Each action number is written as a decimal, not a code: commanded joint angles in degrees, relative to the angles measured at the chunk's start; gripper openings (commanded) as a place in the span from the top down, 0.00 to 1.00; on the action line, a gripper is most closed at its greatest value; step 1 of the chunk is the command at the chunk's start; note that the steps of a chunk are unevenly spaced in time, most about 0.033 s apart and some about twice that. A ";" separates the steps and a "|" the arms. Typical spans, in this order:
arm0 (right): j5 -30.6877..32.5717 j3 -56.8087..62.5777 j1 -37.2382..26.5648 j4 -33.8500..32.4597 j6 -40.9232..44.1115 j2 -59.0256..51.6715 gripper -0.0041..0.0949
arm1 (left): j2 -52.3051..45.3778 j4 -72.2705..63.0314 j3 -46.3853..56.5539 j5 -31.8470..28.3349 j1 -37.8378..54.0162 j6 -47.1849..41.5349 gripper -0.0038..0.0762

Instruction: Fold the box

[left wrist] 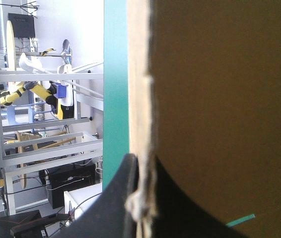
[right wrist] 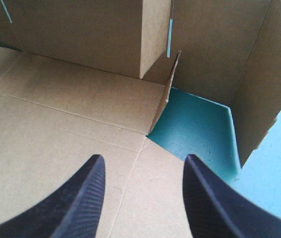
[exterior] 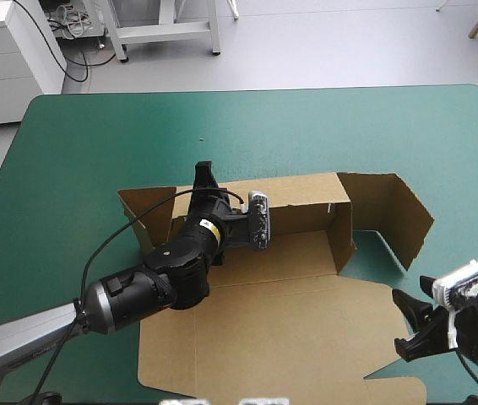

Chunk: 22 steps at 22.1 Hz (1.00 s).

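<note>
The box, a cut sheet of brown corrugated board, lies on the table's teal-green cover, toward the near and right part of it. Its long axis runs left to right, roughly along the table's far edge, with the right end turned slightly farther away. The broad flat panel points toward the near edge.

The left gripper reaches forward to the raised far wall of the box, near that wall's left end. In the left wrist view the black fingers are pressed almost together, with the wall's rough top edge pinched between them. Brown board fills the space ahead of and beside one finger. A strip of the teal-green cover shows beside the other.

The right gripper hangs over the flat panel's right near corner, apart from the board. Its two black fingers stand spread, with nothing between them. Under them lies flat board. Ahead stand a short upright inner wall and, off to one side, a tall side flap. Between these two is a bare patch of teal-green cover.
</note>
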 commanded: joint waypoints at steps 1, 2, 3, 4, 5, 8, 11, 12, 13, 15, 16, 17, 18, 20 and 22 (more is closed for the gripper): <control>-1.27 -7.79 -0.42 -1.85 0.09 5.41 0.50 | -1.50 -0.69 -0.78 -1.25 -0.40 -0.59 0.96; -0.82 -11.38 -0.42 -3.59 0.23 8.64 0.50 | -1.50 -0.69 -0.78 -1.25 -0.40 -0.59 0.96; -0.31 -13.17 -0.42 -4.26 0.27 9.99 0.50 | -1.50 -0.69 -0.78 -1.25 -0.40 -0.59 0.96; 0.97 -16.30 -0.42 -5.64 0.36 13.53 0.50 | -1.50 -0.69 -0.78 -1.25 -0.40 -0.59 0.96; 1.41 -17.98 -0.42 -6.39 0.51 15.25 0.50 | -1.50 -0.69 -0.78 -1.25 -0.40 -0.59 0.96; 2.74 -24.99 -0.42 -10.22 1.17 23.46 0.50 | -1.50 -0.69 -0.78 -1.25 -0.40 -0.59 0.96; 2.38 -31.55 -0.42 -14.06 3.32 30.87 0.50 | -1.50 -0.65 -0.78 -1.25 -0.40 -1.29 0.96; 2.38 -33.27 -0.42 -14.50 3.32 32.47 0.50 | -1.50 -0.65 -0.78 -1.25 -0.40 -1.29 0.96; 2.38 -35.86 -0.42 -14.90 3.32 35.02 0.50 | -1.50 -0.65 -0.78 -1.25 -0.40 -1.29 0.96; 2.38 -39.96 -1.19 -14.79 3.21 39.87 0.50 | -1.50 -0.65 -0.78 -1.25 -0.40 -1.29 0.96; 2.48 -41.44 -2.10 -14.34 2.96 41.54 0.50 | -1.50 -0.56 -0.78 -1.25 -0.40 -1.29 0.96; 2.48 -42.90 -3.28 -13.51 2.45 43.21 0.50 | -1.50 -0.56 -0.78 -1.25 -0.40 -1.29 0.96; 2.48 -44.04 -4.43 -12.61 1.83 44.52 0.50 | -1.50 -0.56 -0.78 -1.25 -0.40 -1.29 0.96; 2.71 -46.86 -8.41 -8.54 -1.39 48.11 0.50 | -1.50 -0.56 -0.78 -1.25 -0.40 -1.29 0.96; 2.71 -49.56 -11.60 -3.56 -5.38 50.69 0.50 | -1.50 -0.56 -0.78 -1.25 -0.40 -1.29 0.96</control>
